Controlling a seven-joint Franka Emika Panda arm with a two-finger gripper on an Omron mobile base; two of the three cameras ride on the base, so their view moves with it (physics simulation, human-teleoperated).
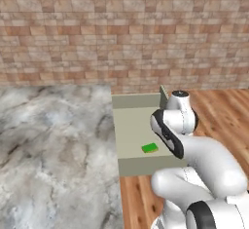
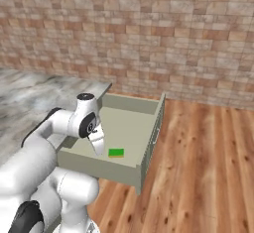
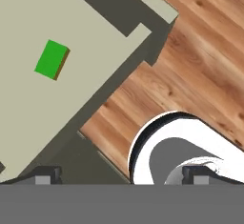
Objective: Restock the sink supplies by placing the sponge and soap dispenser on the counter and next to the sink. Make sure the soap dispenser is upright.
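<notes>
— Left base view first: what lies before the arm?
— A marble bench [image 1: 53, 145] fills the left side; a brick wall [image 1: 124, 28] stands behind it; an open drawer [image 1: 133, 125] juts out from the bench's right edge over the wooden floor [image 1: 221, 111]; the sponge [image 1: 150, 148] lies flat on the drawer's bottom, near its front wall and toward its right side; the white arm [image 1: 194, 160] rises from the lower right and covers the drawer's right edge.

— And the right base view?
— Same drawer [image 2: 144, 128], seen from the other side; its pale sage walls stand open toward the floor [image 2: 208, 167]; the sponge [image 2: 116, 152] rests on the bottom close to the front wall, apart from all the walls; the arm [image 2: 64, 123] bends over the drawer's left corner, and its hand [image 2: 97, 144] points down just left of the sponge, not touching it; the bench [image 2: 30, 98] shows at the left.

— Hand view?
— Tilted; the sponge [image 3: 52, 59] sits at upper left on the drawer floor [image 3: 86, 37], green face up with a yellow-brown edge showing; the wooden floor [image 3: 200, 56] runs along the right; the two dark fingertips [image 3: 45, 175] stand far apart at the bottom edge, so the hand [image 3: 121, 178] is wide open and holds nothing.
</notes>
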